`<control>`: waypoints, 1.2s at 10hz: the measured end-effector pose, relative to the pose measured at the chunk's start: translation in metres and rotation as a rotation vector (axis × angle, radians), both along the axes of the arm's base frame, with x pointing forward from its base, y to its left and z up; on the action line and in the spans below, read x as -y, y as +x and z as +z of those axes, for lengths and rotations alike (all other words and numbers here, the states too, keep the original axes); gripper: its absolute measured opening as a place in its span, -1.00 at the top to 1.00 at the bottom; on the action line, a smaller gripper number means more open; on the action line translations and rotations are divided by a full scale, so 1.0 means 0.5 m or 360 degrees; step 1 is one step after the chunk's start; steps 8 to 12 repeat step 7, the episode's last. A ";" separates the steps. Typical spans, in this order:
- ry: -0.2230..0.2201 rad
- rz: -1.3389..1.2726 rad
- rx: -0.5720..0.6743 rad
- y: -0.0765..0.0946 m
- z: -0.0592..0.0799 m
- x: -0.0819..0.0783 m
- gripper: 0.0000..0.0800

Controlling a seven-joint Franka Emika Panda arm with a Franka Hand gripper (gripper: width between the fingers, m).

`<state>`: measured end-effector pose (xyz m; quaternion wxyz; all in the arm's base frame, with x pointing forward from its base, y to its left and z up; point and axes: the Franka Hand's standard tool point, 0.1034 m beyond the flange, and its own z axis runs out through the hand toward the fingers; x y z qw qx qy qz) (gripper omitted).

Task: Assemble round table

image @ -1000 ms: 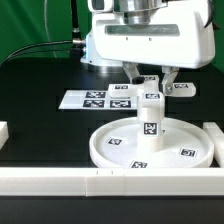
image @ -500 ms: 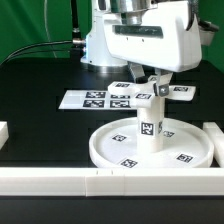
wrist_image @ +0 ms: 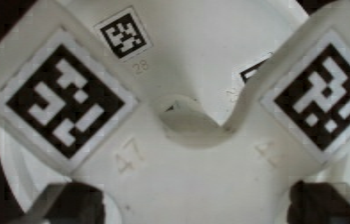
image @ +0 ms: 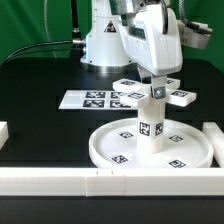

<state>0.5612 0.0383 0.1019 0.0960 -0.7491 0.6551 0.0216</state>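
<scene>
The round white disc (image: 100, 150) lies on the black table, and the thick short cylinder (image: 152, 125) stands upright in its central socket. The cross-shaped piece (image: 180, 97) sits on top of the cylinder with its tagged arms spread out. My gripper (image: 157, 86) comes down from above and is opening around the middle of the cross. In the wrist view the cross-shaped piece (wrist_image: 190, 150) fills the picture, with my gripper (wrist_image: 198, 208) opening around it. A dark finger (wrist_image: 69, 203) is on one side and the other finger on the opposite side. The joint between cross and cylinder is hidden.
The marker board (image: 90, 99) lies flat behind the disc, at the exterior view's left. A long white rail (image: 100, 182) runs along the front. A short rail (image: 215, 135) stands at the right and another (image: 3, 132) at the left edge.
My gripper and wrist have turned about the vertical axis, and the cross-shaped piece has turned with them on top of the cylinder. The disc and cylinder have turned too.
</scene>
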 end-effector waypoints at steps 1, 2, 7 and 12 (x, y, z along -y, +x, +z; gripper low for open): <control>0.0016 0.0018 -0.0011 -0.003 0.020 -0.003 -0.56; 0.0035 0.0035 -0.0016 -0.006 0.049 -0.005 -0.60; 0.0041 0.0044 -0.0017 -0.008 0.059 -0.006 -0.62; 0.0041 0.0044 -0.0017 -0.008 0.059 -0.006 -0.62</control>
